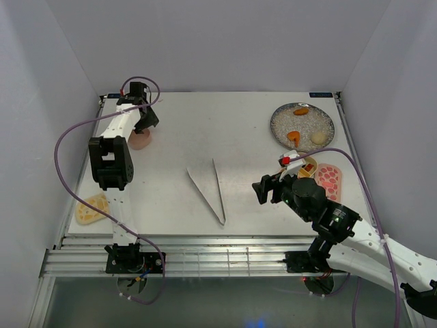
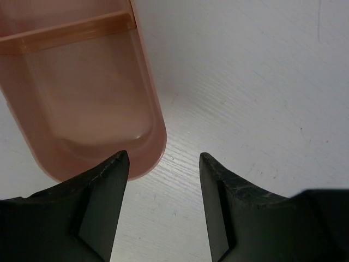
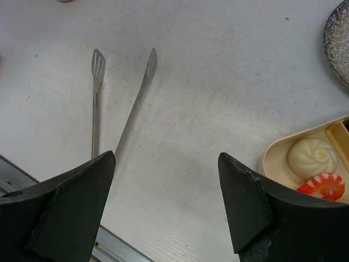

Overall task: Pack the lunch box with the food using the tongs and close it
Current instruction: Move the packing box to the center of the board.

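**Current state**

1. The left gripper is at the far left of the desk, above the rounded end of the pink tray. Its jaws stand apart and hold nothing. One finger overlaps the tray's rim in the left wrist view, but contact cannot be confirmed. The tray compartment in view is empty. The position suggests the tray is to be gripped by its end wall and repositioned.
2. The right gripper hangs wide open and empty at the near right. It faces the tongs, which lie flat at mid-desk with the tips pointing away. This alignment suits a pickup along the handles.
3. The tan tray sits just right of the right gripper. It contains a bun and a striped piece.
4. Three food pieces are on the plate at the far right.
5. The pink lid lies beside the tan tray, and the yellow lid lies at the near left. Both are off, which leaves the trays open for loading.
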Available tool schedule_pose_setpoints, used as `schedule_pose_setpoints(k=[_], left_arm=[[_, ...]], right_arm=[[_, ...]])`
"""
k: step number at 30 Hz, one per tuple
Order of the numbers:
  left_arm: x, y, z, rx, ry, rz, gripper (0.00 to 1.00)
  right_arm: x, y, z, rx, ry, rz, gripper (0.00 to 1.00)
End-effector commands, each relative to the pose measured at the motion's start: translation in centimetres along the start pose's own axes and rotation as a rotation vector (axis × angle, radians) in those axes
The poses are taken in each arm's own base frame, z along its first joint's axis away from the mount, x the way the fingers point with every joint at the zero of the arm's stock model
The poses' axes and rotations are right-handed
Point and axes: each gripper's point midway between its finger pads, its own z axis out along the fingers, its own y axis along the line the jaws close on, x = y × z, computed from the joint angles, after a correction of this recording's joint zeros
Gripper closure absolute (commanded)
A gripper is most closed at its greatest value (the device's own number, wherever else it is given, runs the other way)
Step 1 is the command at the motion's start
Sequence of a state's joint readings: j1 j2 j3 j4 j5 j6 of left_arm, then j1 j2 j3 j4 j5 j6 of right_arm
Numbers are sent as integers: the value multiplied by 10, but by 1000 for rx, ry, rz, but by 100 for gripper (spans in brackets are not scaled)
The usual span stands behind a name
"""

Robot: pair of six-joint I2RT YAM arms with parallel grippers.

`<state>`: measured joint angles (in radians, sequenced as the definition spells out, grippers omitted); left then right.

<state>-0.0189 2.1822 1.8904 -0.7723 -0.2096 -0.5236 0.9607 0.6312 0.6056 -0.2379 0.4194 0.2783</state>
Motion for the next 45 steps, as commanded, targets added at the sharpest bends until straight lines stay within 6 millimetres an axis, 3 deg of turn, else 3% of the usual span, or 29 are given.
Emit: schedule_pose_setpoints(k=[1,13,14,18,45], left_arm=[[-24,4,-5,-15,-62,-9,35],[-20,5,20,-32,-44,38,37],[-28,20,25,-47,-47,13,38],[-26,17,30,-27,-35,26,40],[-15,40,35,-76,-32,53,41]], right_arm=[[-9,1,1,-5,-48,-1,18],[2,1,7,2,-16,-12,18],[2,0,7,5,-15,-12,18],[1,0,8,12,-15,-13,18],[5,-6,9,40,-13,-17,18]])
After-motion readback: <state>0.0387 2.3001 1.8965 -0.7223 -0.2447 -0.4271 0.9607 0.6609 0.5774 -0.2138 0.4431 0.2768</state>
